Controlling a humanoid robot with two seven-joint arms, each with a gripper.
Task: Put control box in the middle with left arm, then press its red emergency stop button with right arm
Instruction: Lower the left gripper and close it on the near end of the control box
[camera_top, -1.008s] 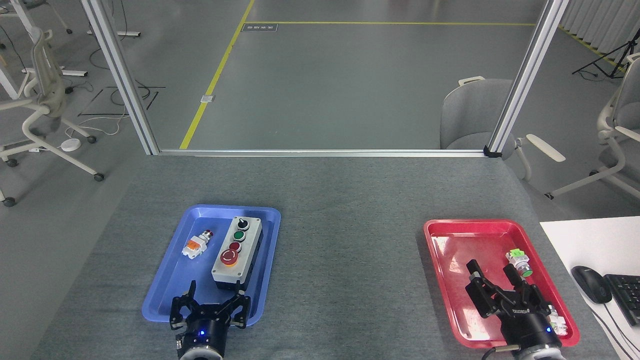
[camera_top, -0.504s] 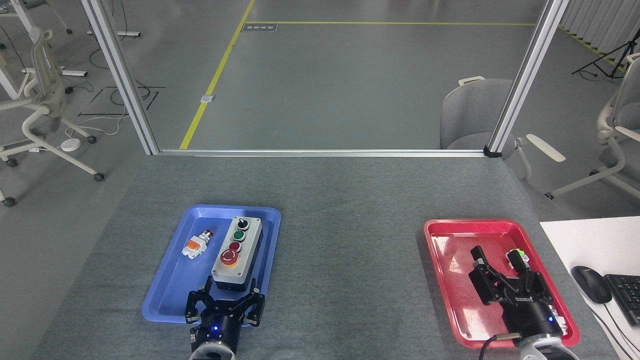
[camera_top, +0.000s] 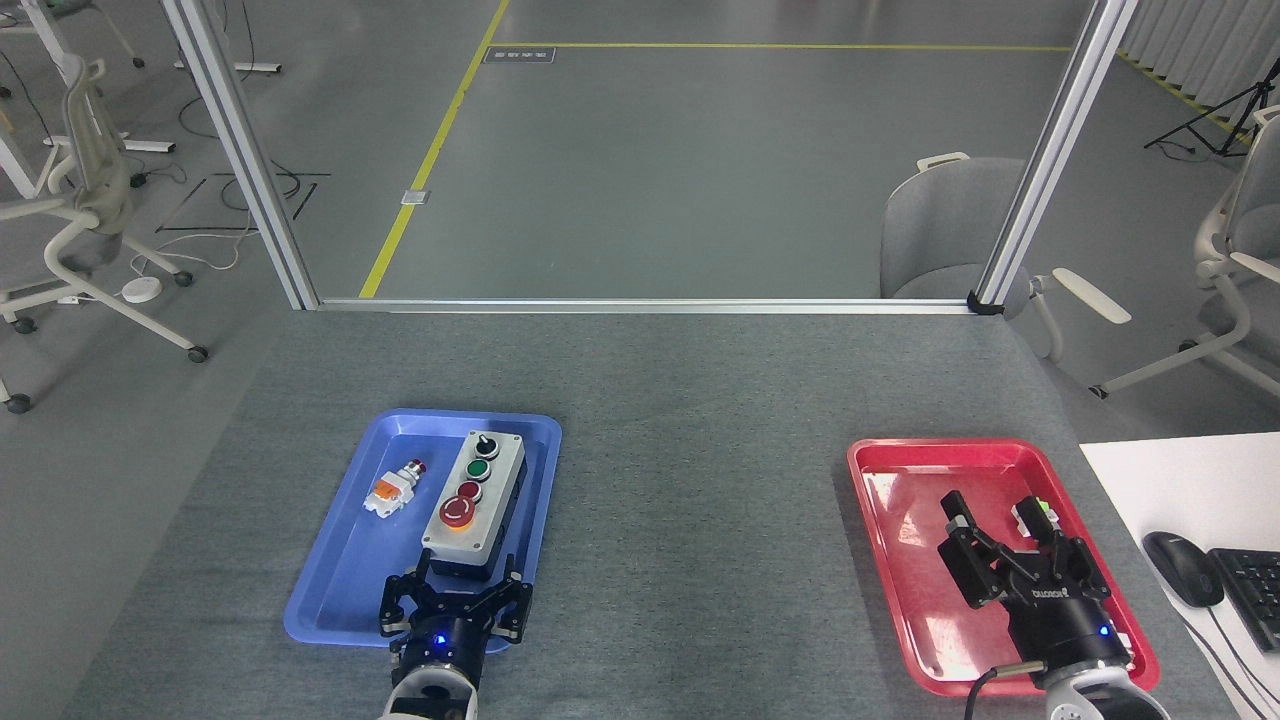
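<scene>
A matt, felt-like grey cloth table covering (camera_top: 700, 420) is seen. Glossy sheen is shown by the blue plastic tray (camera_top: 345, 575) and the red plastic tray (camera_top: 895, 520). A smooth matt finish is borne by the grey plastic control box (camera_top: 473, 495).

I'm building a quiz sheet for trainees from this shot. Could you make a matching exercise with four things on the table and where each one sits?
Column 1:
1. control box
2. left gripper
3. right gripper
4. computer mouse

Column 2:
A. over the red tray
B. on the white desk at far right
C. at the near edge of the blue tray, open
D. lying in the blue tray, right half

Pairs: 1-D, 2-C, 3-A, 4-B
</scene>
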